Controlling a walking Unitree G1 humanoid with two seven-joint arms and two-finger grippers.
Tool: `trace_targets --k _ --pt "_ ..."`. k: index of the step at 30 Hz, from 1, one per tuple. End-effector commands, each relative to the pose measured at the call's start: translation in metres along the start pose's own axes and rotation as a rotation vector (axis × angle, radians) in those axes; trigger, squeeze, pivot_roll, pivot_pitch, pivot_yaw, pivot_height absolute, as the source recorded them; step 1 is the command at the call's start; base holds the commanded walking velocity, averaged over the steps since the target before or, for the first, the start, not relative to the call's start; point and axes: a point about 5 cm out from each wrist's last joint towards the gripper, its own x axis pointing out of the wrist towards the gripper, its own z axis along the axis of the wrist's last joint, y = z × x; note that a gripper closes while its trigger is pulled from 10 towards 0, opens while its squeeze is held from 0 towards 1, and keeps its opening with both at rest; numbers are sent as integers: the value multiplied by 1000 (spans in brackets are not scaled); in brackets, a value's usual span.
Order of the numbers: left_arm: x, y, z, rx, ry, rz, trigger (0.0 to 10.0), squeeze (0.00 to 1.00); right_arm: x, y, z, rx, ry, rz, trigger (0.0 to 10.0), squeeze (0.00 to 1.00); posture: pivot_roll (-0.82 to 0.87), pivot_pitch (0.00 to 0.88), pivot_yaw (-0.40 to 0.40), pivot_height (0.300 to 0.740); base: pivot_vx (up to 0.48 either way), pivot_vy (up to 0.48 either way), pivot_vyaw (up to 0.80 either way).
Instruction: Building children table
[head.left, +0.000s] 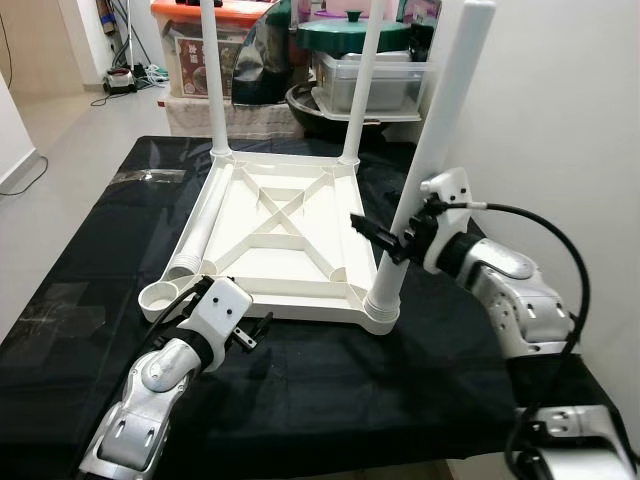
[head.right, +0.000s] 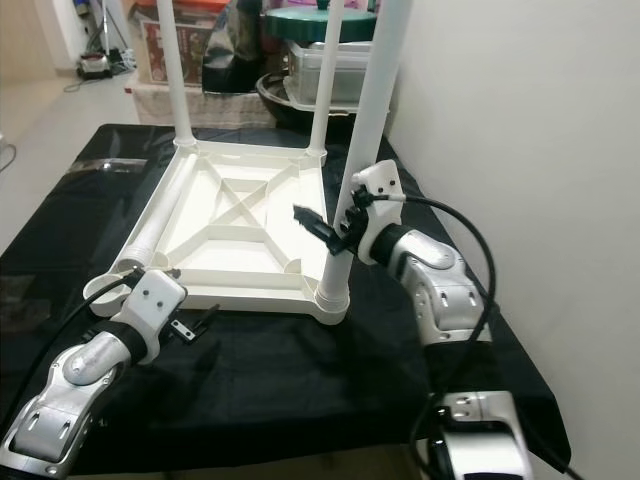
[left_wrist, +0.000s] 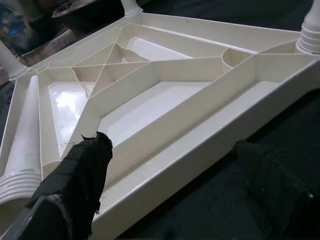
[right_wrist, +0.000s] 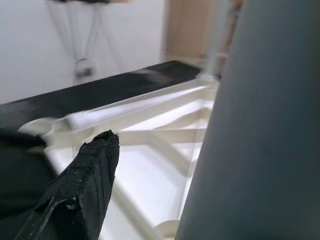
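Your tabletop (head.left: 275, 235) lies upside down at frame centre on the black worktop (head.left: 400, 380). Your right claw (head.left: 385, 238) is spread open around the near-right leg (head.left: 430, 165). Your left claw (head.left: 250, 335), lower left, is open and empty beside the tabletop's near edge.

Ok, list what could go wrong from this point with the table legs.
1. The right end effector is at the near-right leg; a sideways push could tilt it in its socket.
2. The loose fourth leg lies inside the upturned table top and may roll when grabbed.
3. The left end effector sits close to the top's near edge and may nudge it.
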Motion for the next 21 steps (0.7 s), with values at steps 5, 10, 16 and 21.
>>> trace_targets --k 5,10,16,21 --pt "0 -6 -1 -2 3 -12 10000 0 15 32 -12 -20 45 438 9176 0 121 0 -163 740 0 0 0" --pt "-2 -4 -2 2 7 -6 10000 0 20 37 -16 -26 41 498 7725 0 123 0 -165 740 0 0 0" --pt "-4 -4 -3 0 11 -3 10000 0 39 4 -33 95 94 -92 0 0 118 0 -164 740 0 0 0" --pt "-5 -4 -3 0 13 -5 10000 0 25 -13 -47 223 123 -491 0 0 104 0 -148 740 0 0 0"
